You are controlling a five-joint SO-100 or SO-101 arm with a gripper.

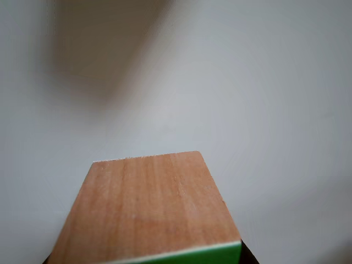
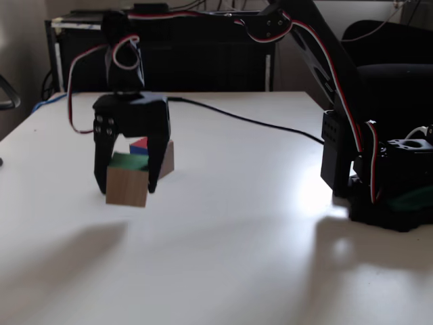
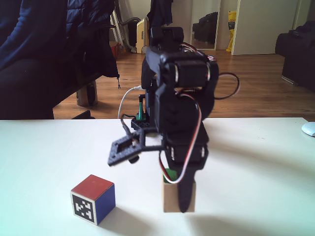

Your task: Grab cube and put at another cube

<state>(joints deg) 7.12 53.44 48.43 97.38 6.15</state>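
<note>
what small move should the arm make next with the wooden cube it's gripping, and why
Probably carry it sideways toward the red-topped marker cube. The tool is shut on the light-brown wooden cube with a green face, which looks lifted off the white table, and the marker cube sits apart from it.

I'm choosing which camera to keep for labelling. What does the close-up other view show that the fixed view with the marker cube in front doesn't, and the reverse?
The other view alone gives the wooden cube close up: clear grain and the green face's edge at the bottom. The fixed view alone shows the marker cube with its red top and blue side, the gripper with its fingers closed around the wooden cube, and the room behind. Both share that wooden cube and the white table.
</note>
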